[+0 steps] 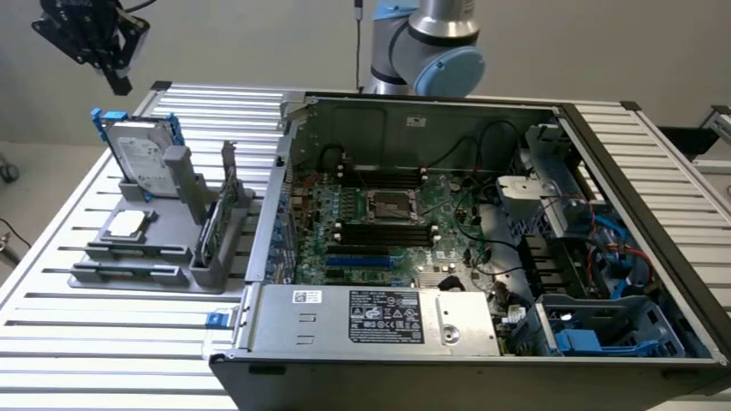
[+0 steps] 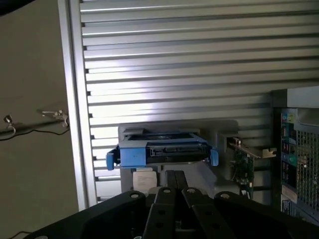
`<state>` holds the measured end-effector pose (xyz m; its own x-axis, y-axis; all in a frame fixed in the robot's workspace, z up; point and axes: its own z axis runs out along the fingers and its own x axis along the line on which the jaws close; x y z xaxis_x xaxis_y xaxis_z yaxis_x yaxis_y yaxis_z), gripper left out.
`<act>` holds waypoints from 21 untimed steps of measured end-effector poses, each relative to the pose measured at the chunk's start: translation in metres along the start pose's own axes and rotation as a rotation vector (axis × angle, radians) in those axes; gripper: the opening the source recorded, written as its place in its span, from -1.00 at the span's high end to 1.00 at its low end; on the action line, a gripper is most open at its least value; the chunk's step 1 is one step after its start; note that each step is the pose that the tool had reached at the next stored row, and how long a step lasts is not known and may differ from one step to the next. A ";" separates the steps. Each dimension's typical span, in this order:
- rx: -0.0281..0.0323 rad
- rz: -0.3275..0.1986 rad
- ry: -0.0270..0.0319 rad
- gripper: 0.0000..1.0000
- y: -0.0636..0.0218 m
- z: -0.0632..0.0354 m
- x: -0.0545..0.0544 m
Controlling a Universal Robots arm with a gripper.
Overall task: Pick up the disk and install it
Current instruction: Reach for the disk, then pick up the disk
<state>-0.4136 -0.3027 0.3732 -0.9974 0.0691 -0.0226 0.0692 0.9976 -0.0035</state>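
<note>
The disk [image 1: 143,156] stands upright on its edge in a grey holder [image 1: 171,201] at the exterior view's left, silver with a white label and a blue carrier. In the wrist view I look down on its blue upper edge [image 2: 162,152]. My gripper [image 1: 118,84] hangs in the air above the disk, apart from it and a little toward the table's far edge. Its black fingers [image 2: 167,180] are pressed together and shut, with nothing between them.
An open computer case [image 1: 283,171] lies on the slatted metal table [image 1: 103,342], motherboard up, with blue-tabbed drive bays [image 1: 605,330] at the exterior view's right. The grey holder also carries a square chip [image 1: 126,224] and upright cards [image 1: 214,224]. A green card [image 2: 243,167] stands beside the disk.
</note>
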 end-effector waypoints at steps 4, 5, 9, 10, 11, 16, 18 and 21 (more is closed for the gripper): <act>0.0012 0.000 0.0004 0.79 0.0041 0.0016 0.017; 0.0017 -0.001 0.0006 0.79 0.0041 0.0016 0.017; 0.0017 -0.001 0.0009 0.79 0.0041 0.0015 0.017; 0.0017 -0.001 0.0009 0.79 0.0041 0.0015 0.017; 0.0017 -0.001 0.0009 0.79 0.0041 0.0015 0.017; 0.0017 -0.001 0.0009 0.79 0.0041 0.0015 0.017; 0.0018 -0.001 0.0010 0.79 0.0041 0.0015 0.017; 0.0018 -0.001 0.0010 0.79 0.0043 0.0017 0.019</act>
<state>-0.4320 -0.2971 0.3711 -0.9974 0.0683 -0.0216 0.0684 0.9976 -0.0053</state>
